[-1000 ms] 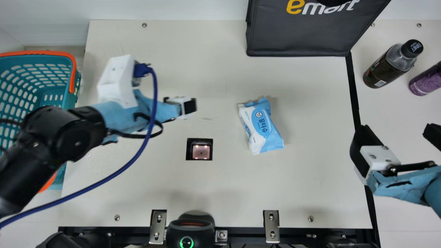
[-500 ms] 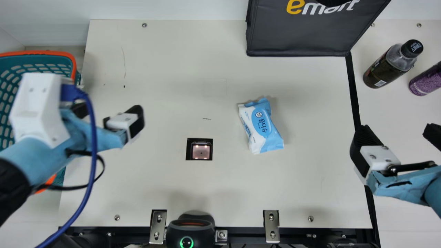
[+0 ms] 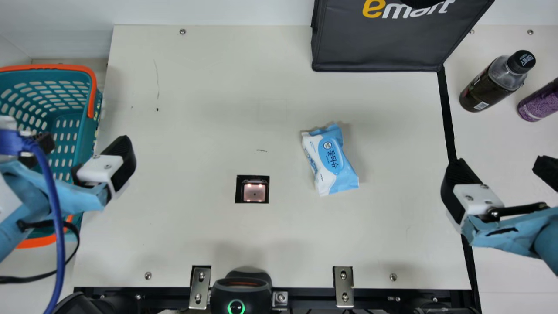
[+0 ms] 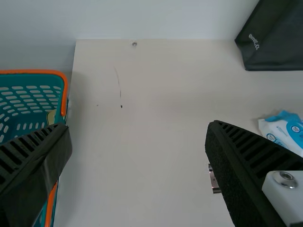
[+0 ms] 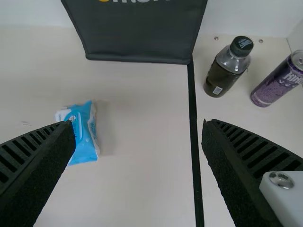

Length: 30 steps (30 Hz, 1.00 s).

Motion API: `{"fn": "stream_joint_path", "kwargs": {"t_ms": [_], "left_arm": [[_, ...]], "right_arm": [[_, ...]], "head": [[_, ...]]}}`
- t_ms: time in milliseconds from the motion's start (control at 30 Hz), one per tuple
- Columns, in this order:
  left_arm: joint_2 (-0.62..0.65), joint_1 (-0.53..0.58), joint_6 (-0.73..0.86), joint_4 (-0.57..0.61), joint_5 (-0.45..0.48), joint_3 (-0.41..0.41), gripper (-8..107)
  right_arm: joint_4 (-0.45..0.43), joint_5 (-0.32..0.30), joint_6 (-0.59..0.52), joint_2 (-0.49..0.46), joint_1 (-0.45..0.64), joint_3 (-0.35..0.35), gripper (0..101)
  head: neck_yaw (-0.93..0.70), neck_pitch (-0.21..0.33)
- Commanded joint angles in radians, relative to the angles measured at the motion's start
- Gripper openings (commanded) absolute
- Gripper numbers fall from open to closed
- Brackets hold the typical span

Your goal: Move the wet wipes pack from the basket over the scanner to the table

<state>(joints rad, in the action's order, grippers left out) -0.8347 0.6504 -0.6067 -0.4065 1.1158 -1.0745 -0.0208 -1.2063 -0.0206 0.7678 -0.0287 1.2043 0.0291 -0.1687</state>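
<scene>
Black-capped bottle [image 3: 489,89] beside a purple can [image 3: 540,101], near a dark, probably fabric bag [image 3: 377,46]

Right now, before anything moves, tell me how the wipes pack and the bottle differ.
The wipes pack lies flat, while the bottle stands upright. The wipes pack is light blue and white; the bottle is dark with a black cap. In the main view, the wipes pack is left of the black strip, the bottle right of it. Both are outside the basket.

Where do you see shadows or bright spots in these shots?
Main view: a soft shadow beside the wet wipes pack, toward the black tape line; small bright lights in the scanner window. Left wrist view: faint shading on the table beside the teal basket.
</scene>
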Motion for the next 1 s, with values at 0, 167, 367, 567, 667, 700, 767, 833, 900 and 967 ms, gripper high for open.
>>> {"fn": "stream_joint_path", "kwargs": {"t_ms": [0, 167, 367, 567, 667, 700, 767, 833, 900, 967], "left_arm": [[0.0, 0.0, 0.0, 0.0, 0.0, 0.0, 90], [0.0, 0.0, 0.0, 0.0, 0.0, 0.0, 90], [0.0, 0.0, 0.0, 0.0, 0.0, 0.0, 90], [0.0, 0.0, 0.0, 0.0, 0.0, 0.0, 90], [0.0, 0.0, 0.0, 0.0, 0.0, 0.0, 90], [0.0, 0.0, 0.0, 0.0, 0.0, 0.0, 90], [0.0, 0.0, 0.0, 0.0, 0.0, 0.0, 90], [0.0, 0.0, 0.0, 0.0, 0.0, 0.0, 90], [0.0, 0.0, 0.0, 0.0, 0.0, 0.0, 90], [0.0, 0.0, 0.0, 0.0, 0.0, 0.0, 90]], "right_arm": [[-0.012, 0.003, -0.02, 0.027, -0.023, -0.015, 95], [-0.061, 0.02, -0.045, 0.099, -0.12, -0.064, 95], [-0.126, 0.042, -0.016, 0.185, -0.269, -0.111, 95], [-0.152, 0.065, 0.046, 0.271, -0.387, -0.135, 95], [-0.145, 0.084, 0.082, 0.316, -0.424, -0.142, 95], [-0.142, 0.09, 0.095, 0.332, -0.434, -0.143, 95], [-0.134, 0.107, 0.122, 0.361, -0.45, -0.147, 95], [-0.128, 0.126, 0.151, 0.39, -0.463, -0.152, 95], [-0.126, 0.147, 0.182, 0.42, -0.474, -0.158, 95], [-0.127, 0.167, 0.215, 0.45, -0.486, -0.165, 95]], "head": [[-0.002, 0.03], [-0.002, 0.03], [-0.002, 0.03], [-0.002, 0.03], [-0.002, 0.03], [-0.002, 0.03], [-0.002, 0.03], [-0.002, 0.03], [-0.002, 0.03], [-0.002, 0.03]]}}
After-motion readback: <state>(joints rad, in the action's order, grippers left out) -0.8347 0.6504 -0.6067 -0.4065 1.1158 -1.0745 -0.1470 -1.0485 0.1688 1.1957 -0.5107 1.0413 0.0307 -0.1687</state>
